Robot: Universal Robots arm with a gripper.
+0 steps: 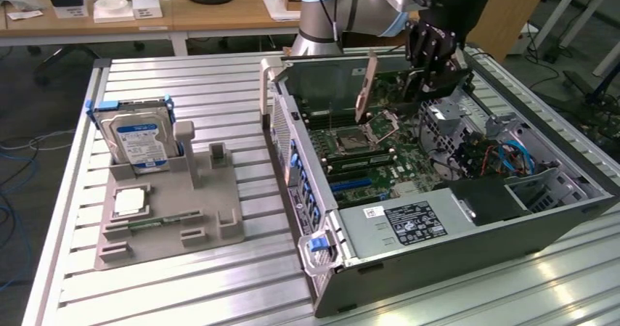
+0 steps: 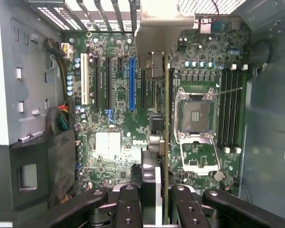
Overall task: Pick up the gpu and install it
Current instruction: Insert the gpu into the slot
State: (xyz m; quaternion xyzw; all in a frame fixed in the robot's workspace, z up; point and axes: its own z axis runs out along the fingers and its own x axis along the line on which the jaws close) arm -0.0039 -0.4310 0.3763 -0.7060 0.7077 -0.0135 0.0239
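Claw: gripper (image 1: 412,94) hangs over the open computer case, fingers clamped on the gpu from both sides; in the wrist view the gripper (image 2: 164,199) has its black fingers (image 2: 128,204) pressed against the card's near edge
Held card: gpu (image 1: 365,86) stands on edge, long side roughly horizontal, above the motherboard and clear of it in the exterior view; in the wrist view the gpu (image 2: 166,118) shows edge-on as a thin line with its silver bracket (image 2: 164,26) at the far end, near the case's rear slot openings
Card position: it lies between the blue expansion slot (image 2: 131,85) and the CPU socket (image 2: 195,116), running parallel to the slot; whether it touches the board cannot be told
Case: computer case (image 1: 455,235) lies on its side, side panel off, on the slatted aluminium table (image 1: 194,290), towards the exterior view's right
Inside the case: green motherboard (image 2: 114,118) with an open CPU socket, black memory slots (image 2: 230,109) beside it, a grey power supply (image 1: 407,224) with a black label at the near end, and blue cables (image 1: 513,155) by the drive bays
Fixture: grey parts holder (image 1: 170,210) sits well apart from the case, towards the exterior view's left
On the fixture: hard drive (image 1: 139,141) stands upright in a blue-edged bracket; a small square chip (image 1: 129,201) and a narrow green memory stick (image 1: 165,221) lie flat in their recesses
Background: wooden desk (image 1: 194,14) with small boxes and a black lamp base behind the table
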